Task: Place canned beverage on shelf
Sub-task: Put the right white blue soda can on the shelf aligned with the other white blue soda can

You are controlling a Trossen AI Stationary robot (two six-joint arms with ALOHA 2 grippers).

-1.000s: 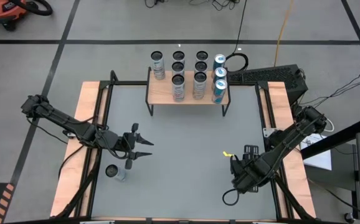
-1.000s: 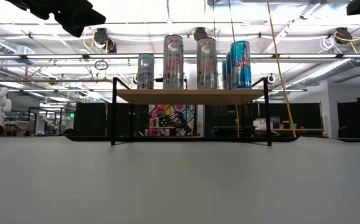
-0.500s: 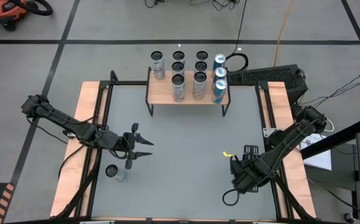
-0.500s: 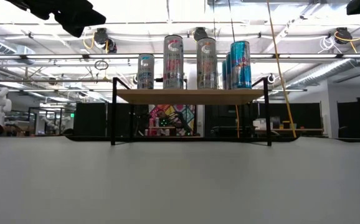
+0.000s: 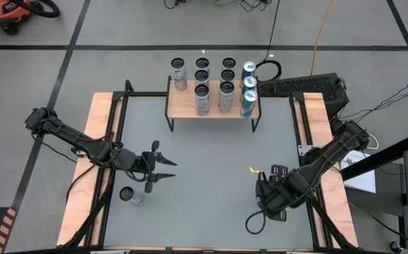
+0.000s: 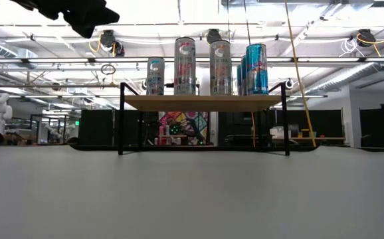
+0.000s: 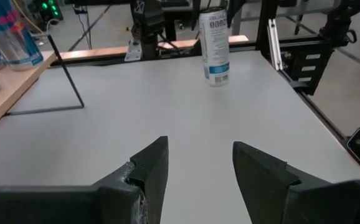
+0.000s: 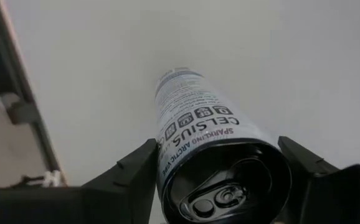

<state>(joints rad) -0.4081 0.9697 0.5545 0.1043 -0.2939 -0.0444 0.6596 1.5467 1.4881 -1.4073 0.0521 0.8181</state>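
Right gripper [image 8: 220, 180] clamps silver Celsius can [image 8: 212, 146] nearly upright above grey surface [image 5: 211, 169], well short of wood-plank shelf [image 5: 187, 104]: can may topple on release, knock crowded shelf cans [image 5: 224, 88]. Left gripper [image 7: 198, 168] empty, half-open, near second can [image 5: 128, 194].

L arm reaching in from table's left edge, L gripper [image 5: 163, 169] high over near-left area, fingers [image 7: 147, 167] apart, nothing between. R arm bent in from right edge, R gripper [image 5: 264, 192] at near-right, tilted down, fingers [image 8: 125, 177] clamped on both sides of a can [image 8: 214, 149]
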